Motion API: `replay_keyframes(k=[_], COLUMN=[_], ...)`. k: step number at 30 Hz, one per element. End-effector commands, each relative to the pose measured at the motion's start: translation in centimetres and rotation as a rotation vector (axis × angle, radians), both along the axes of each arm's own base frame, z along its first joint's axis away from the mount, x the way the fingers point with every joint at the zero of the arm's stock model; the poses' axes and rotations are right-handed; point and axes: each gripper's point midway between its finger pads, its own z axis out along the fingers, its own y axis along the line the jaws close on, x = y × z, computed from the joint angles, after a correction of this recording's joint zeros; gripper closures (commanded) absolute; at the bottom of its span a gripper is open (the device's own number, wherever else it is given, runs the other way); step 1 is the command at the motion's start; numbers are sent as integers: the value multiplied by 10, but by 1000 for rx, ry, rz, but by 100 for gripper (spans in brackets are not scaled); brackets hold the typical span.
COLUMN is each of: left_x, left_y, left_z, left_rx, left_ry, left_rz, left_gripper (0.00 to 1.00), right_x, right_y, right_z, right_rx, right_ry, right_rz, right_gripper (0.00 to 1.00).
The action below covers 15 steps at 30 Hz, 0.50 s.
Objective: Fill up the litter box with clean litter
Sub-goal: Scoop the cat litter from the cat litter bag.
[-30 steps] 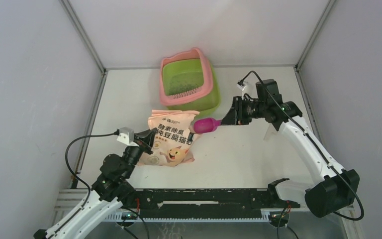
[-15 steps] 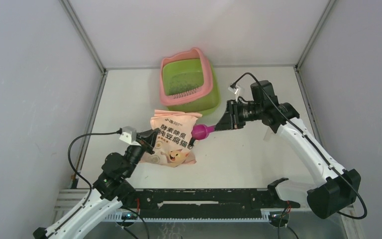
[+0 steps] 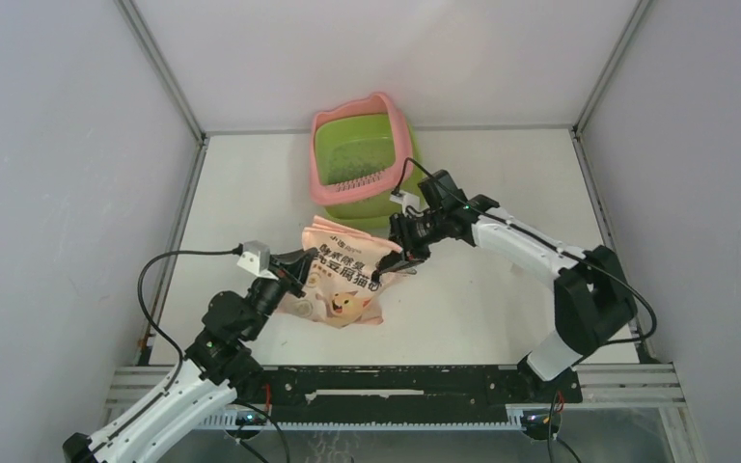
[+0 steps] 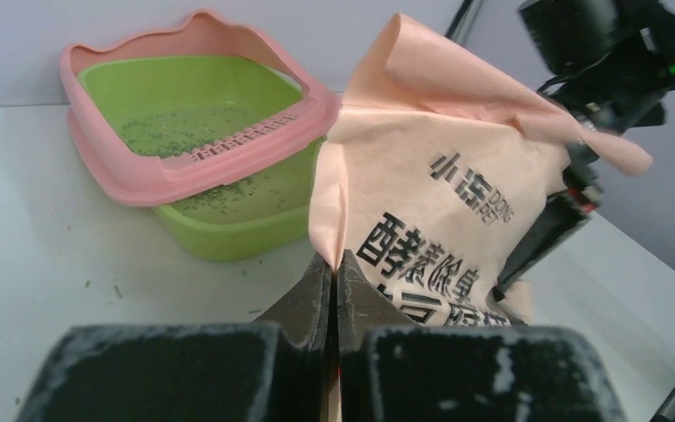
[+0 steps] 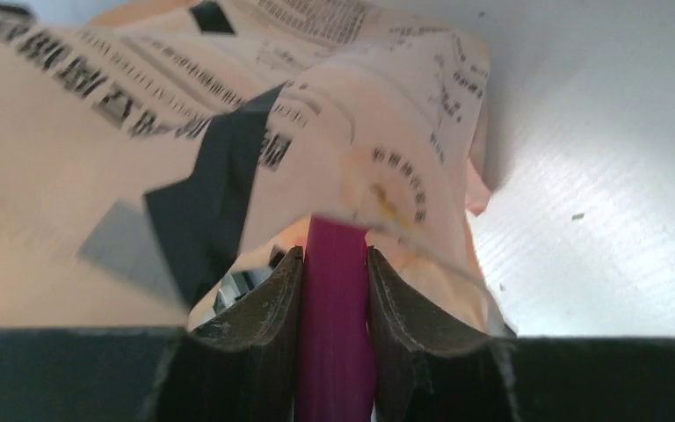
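Observation:
The litter box (image 3: 404, 145), pink-rimmed with a lime-green basin, stands at the back centre and also shows in the left wrist view (image 4: 141, 183). Dark specks of litter (image 4: 185, 132) lie thinly in its basin. A peach-pink printed bag (image 3: 343, 275) stands just in front of it. My left gripper (image 4: 334, 260) is shut on the bag's (image 4: 439, 211) left edge fold. My right gripper (image 5: 334, 257) is shut on a magenta scoop's handle (image 5: 334, 308). The scoop's head is hidden inside the bag's mouth (image 5: 352, 158). From above, the right gripper (image 3: 391, 262) sits at the bag's upper right corner.
Grey booth walls close in the white table on three sides. A black rail (image 3: 396, 386) runs along the near edge. A few stray specks (image 4: 114, 288) lie on the table near the box's front.
My right arm has swung left and down, and the magenta scoop has gone from beside the bag into its mouth. The bag's top has shifted slightly right. The left grip is unchanged.

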Motion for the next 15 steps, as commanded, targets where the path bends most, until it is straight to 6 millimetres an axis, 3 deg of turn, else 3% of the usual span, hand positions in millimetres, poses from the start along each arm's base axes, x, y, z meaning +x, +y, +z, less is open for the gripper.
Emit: replay_keyframes(k=[1, 4, 9, 15], left_x=[-13, -12, -13, -14], left_y=[5, 4, 4, 11], left_z=[80, 78, 78, 75], left_rx=[-207, -203, -205, -199], left_ry=[-188, -184, -186, -186], left_rz=[-31, -33, -32, -6], left_gripper=[100, 100, 100, 100], right_x=[21, 21, 10, 1], right_y=[29, 47, 69, 64], right_z=[0, -4, 5, 39], right_rx=[41, 50, 145, 252], right_ry=[-40, -15, 44, 36], right_rz=[-23, 11, 89, 137], right_gripper=[100, 100, 100, 100])
